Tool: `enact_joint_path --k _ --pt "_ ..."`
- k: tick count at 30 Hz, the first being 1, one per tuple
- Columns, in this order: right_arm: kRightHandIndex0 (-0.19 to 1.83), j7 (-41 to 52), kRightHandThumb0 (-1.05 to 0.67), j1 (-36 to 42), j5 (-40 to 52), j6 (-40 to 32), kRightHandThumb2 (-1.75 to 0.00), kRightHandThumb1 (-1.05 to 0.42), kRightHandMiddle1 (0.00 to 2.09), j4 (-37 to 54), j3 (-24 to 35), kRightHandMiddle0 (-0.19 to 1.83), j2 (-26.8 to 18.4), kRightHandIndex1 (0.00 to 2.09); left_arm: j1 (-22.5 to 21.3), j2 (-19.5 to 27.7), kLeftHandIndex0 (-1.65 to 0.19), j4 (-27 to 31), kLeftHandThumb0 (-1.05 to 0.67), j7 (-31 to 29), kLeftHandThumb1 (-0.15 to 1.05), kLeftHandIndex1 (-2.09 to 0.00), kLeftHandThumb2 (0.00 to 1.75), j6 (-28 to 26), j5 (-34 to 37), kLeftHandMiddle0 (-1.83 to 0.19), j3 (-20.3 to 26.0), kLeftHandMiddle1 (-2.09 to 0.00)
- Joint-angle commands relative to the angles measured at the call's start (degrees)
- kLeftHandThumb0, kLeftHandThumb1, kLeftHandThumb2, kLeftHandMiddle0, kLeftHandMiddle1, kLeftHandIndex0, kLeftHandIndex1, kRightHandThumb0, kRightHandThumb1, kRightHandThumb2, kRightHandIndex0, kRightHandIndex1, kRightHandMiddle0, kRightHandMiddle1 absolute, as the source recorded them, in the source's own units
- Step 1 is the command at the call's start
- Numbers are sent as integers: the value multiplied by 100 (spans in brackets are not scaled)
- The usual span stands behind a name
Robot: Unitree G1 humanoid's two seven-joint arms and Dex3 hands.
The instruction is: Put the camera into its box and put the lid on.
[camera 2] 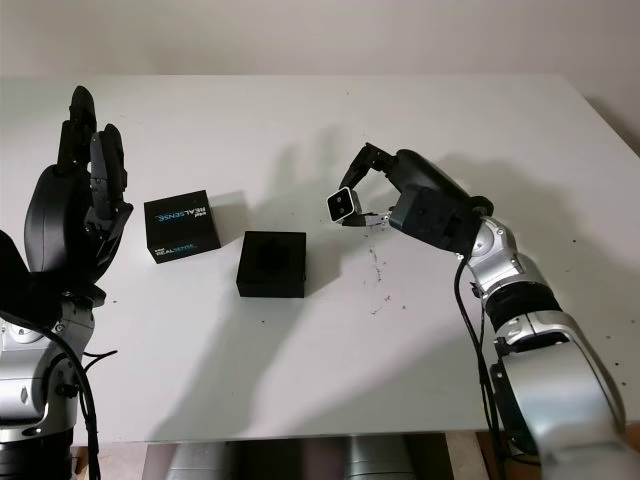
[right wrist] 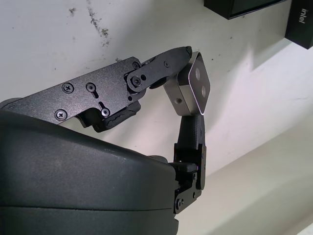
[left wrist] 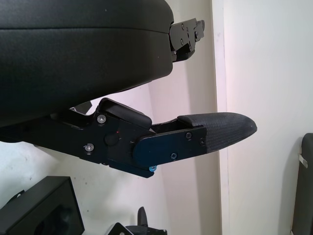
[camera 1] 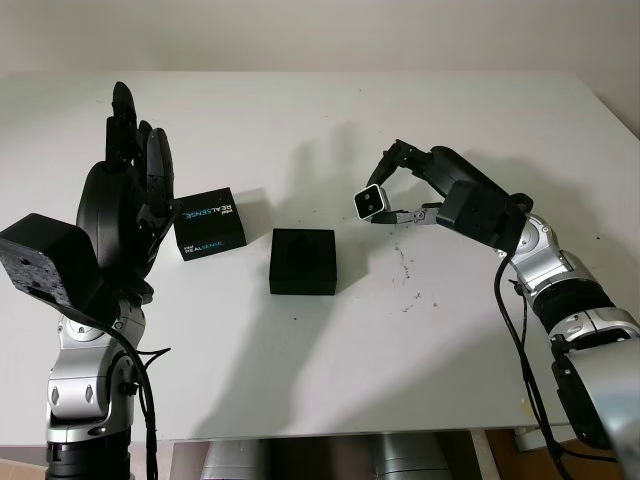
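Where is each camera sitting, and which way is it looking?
Left eye view: on the head, looking down at the table; both arms enter from below.
Right eye view: beside it, same scene; right hand holds the camera above the table.
Left wrist view: on the raised left hand, looking past its fingers.
Right wrist view: by the right hand, facing the camera.
Both eyes share the open box and lid.
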State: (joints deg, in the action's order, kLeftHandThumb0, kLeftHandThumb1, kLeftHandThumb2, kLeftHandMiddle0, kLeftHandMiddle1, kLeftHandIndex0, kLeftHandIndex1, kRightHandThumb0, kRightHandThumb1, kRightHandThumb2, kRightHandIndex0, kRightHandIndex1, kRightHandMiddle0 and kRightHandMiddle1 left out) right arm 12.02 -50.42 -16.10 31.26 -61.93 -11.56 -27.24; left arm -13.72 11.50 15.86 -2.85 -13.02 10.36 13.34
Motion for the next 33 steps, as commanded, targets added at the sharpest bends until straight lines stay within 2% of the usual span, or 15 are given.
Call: enact_joint_path --k 1,10,20,26,33 --pt "24 85 -40 87 144 -36 -5 -95 157 214 153 28 44 5 34 -7 19 124 -78 22 105 0 60 -16 6 19 -6 0" --pt "26 438 -43 436 810 -107 -5 -93 159 814 590 33 346 6 47 15 19 142 -77 -7 105 0 61 -40 16 19 25 0" --pt "25 812 -50 1470 1813 -1130 -6 -96 159 2754 924 32 1120 5 38 59 19 97 -78 -43 105 0 60 19 -1 19 84 0" --pt "24 732 -53 1853 1839 -1570 -6 -96 159 3368 864 34 1496 5 77 56 19 200 -77 -6 105 0 63 -60 -28 19 81 0" --pt "24 623 -56 2032 1623 -1589 -5 -95 160 3382 717 37 1740 5 150 62 19 289 -76 13 105 0 64 -121 -45 19 98 0"
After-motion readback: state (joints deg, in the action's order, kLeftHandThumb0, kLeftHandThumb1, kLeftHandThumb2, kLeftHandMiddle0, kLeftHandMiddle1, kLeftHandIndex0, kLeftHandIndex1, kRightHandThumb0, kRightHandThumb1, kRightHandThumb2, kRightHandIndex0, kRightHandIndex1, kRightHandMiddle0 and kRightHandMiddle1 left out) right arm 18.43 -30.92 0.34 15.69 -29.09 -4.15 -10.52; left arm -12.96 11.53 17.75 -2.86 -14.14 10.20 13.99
